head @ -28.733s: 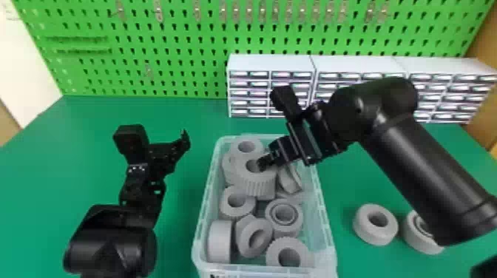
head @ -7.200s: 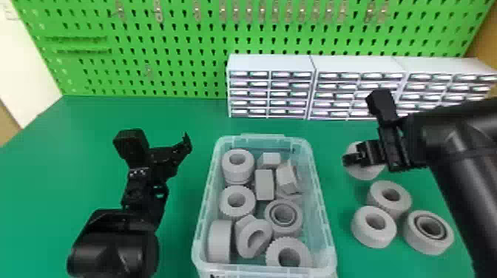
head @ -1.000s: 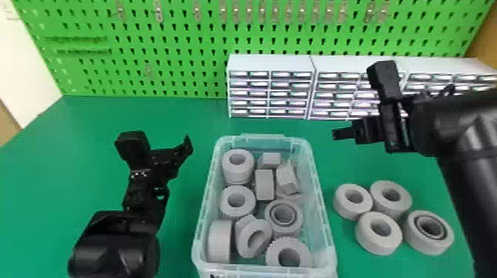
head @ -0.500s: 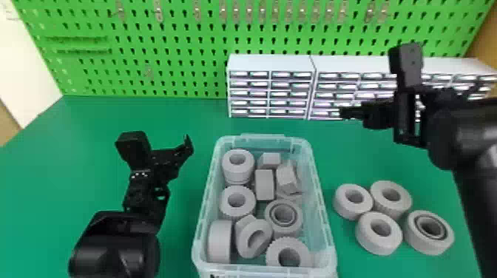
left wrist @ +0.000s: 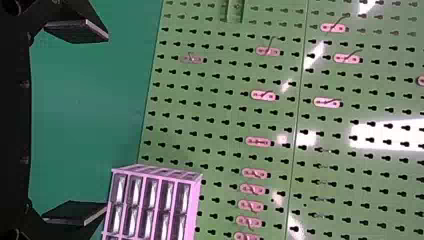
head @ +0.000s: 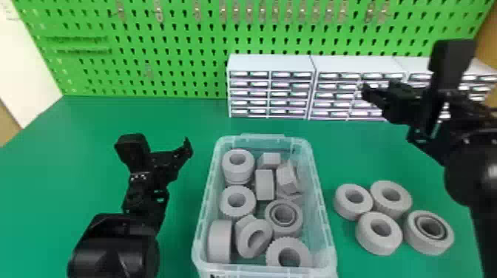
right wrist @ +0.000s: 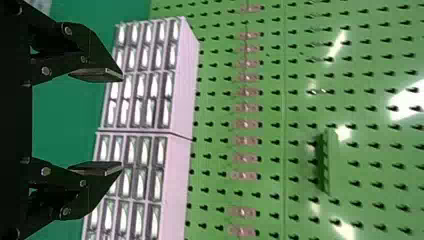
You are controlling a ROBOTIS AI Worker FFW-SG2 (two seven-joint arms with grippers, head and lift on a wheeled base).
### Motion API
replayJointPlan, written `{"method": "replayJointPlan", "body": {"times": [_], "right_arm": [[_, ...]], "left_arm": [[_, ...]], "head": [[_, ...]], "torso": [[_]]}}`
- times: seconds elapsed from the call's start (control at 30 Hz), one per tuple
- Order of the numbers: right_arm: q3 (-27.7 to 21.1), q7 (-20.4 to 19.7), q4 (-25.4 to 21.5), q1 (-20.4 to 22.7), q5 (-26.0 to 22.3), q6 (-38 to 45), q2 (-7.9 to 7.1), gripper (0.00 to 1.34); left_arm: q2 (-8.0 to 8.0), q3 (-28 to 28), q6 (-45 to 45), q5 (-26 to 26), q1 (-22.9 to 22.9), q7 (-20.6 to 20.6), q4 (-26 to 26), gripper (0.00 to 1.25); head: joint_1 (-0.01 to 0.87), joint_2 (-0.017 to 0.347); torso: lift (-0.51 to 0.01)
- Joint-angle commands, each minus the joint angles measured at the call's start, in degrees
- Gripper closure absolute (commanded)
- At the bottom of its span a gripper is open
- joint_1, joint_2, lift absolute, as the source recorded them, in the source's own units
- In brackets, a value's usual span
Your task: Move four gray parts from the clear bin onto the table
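On the table (head: 355, 155), 4 gray parts (head: 395, 224), lower than the right end effector (head: 371, 94), fingers apart

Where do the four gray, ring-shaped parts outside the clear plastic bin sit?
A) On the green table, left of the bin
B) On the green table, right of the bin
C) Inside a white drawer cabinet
B: the gray, ring-shaped parts lie grouped on the green table, right of the clear plastic bin.

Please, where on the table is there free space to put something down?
Bare table: a wide patch left of the left arm, back to the pegboard, and a strip between drawers and bin. Crowded: inside the bin, and right of it, four gray parts close together.
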Motion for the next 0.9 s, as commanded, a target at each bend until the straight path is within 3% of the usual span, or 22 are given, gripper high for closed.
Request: {"method": "replayJointPlan", "body": {"times": [0.0, 0.37, 0.6, 0.87], "right_arm": [[-2.5, -0.8, -1.1, 3.4, -0.6, -5.8, 1.33, 0.61], [-4.2, -1.1, -1.2, 6.4, -0.9, -14.3, 1.77, 0.61], [-5.7, -3.3, -1.2, 9.8, -1.0, -19.8, 2.47, 0.61], [-5.6, -4.7, -1.8, 14.1, -0.9, -22.0, 2.21, 0.61]], "left_arm": [[0.0, 0.1, 0.0, 0.0, 0.2, 0.0, 0.0, 0.09], [-0.26, 0.5, -1.0, 0.1, -0.4, 0.0, -0.1, 0.09], [-1.58, 1.4, -2.1, -0.4, -1.2, -0.1, -0.1, 0.09], [-2.81, 2.0, -3.8, -1.7, -0.2, -0.1, -1.6, 0.1]], "head": [[0.693, 0.072], [0.693, 0.072], [0.693, 0.072], [0.693, 0.072]], "torso": [[-0.052], [-0.052], [-0.052], [-0.052]]}}
